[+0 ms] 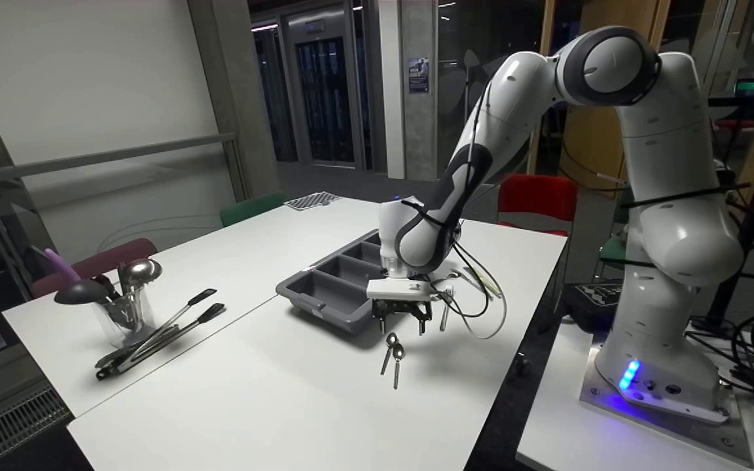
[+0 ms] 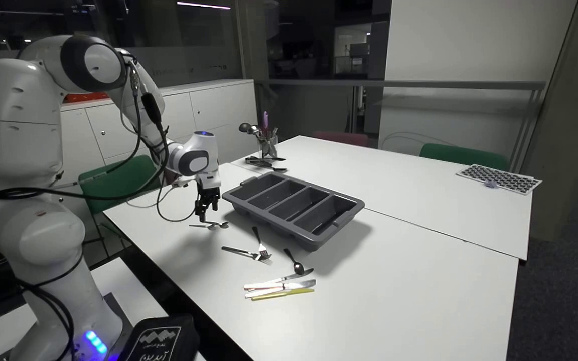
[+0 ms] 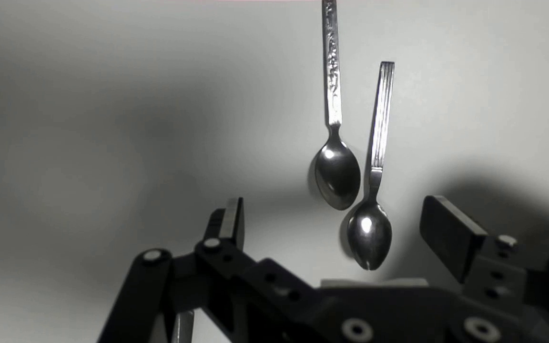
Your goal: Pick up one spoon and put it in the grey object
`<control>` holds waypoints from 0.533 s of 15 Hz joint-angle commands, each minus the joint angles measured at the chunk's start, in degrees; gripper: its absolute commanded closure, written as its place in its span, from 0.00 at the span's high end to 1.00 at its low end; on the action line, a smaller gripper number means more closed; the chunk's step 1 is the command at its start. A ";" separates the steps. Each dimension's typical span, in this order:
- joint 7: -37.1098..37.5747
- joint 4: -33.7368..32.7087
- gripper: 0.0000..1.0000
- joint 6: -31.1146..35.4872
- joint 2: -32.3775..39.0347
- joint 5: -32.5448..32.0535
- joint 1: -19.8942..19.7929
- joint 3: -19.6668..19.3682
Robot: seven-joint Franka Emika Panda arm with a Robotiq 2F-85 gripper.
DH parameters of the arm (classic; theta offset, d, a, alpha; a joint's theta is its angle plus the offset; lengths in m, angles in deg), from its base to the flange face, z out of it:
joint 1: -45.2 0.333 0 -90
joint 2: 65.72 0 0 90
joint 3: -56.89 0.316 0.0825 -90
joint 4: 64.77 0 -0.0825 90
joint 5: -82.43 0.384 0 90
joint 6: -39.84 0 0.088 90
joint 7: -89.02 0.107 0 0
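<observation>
- The fingers (image 3: 448,238) hang released, wide apart, above the bench (image 2: 434,281).
- A ridged-handled spoon (image 3: 370,238) and a patterned-handled spoon (image 3: 337,176) lie on it, bowls close together.
- The grey tray (image 2: 269,218) stands near them both.

Spoons (image 3: 378,162) on table (image 2: 419,281), near tray (image 2: 299,206)
</observation>
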 commanded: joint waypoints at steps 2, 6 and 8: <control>-2.82 -4.23 1.00 -3.12 3.62 1.54 -1.27 1.21; -3.31 -5.97 1.00 -3.93 5.58 1.59 -1.09 1.32; -3.71 -6.49 1.00 -4.13 6.30 1.88 -1.20 1.51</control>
